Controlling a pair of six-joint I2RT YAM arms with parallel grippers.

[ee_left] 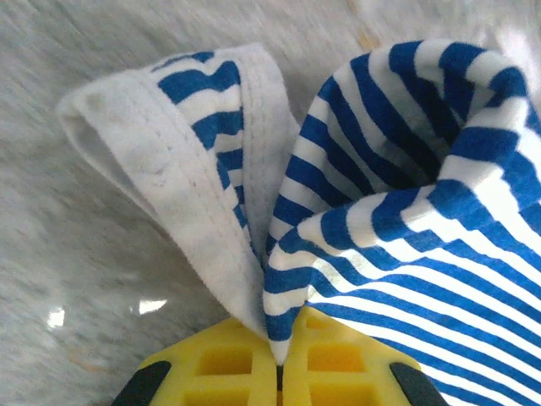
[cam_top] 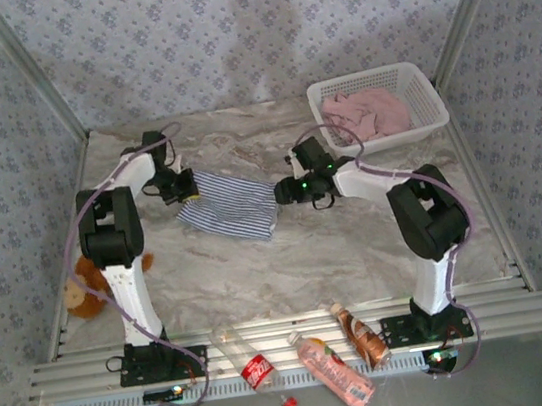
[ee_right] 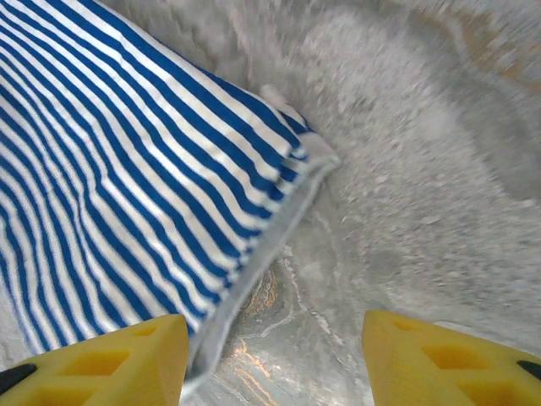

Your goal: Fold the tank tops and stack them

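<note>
The left hand (ee_left: 277,365) is clenched on a bunched edge of the striped tank top (cam_top: 233,206), apparently to lift a fold, the right hand (ee_right: 275,351) hangs released over its opposite corner on the surface (cam_top: 357,241), and the pink tank top (cam_top: 372,113) lies in the basket (cam_top: 374,74).

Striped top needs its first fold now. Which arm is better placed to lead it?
Left, probably. The left gripper is shut on the striped tank top, its edge pinched in the jaws. The right gripper stands open beside the opposite corner, with bare table between its jaws.
</note>
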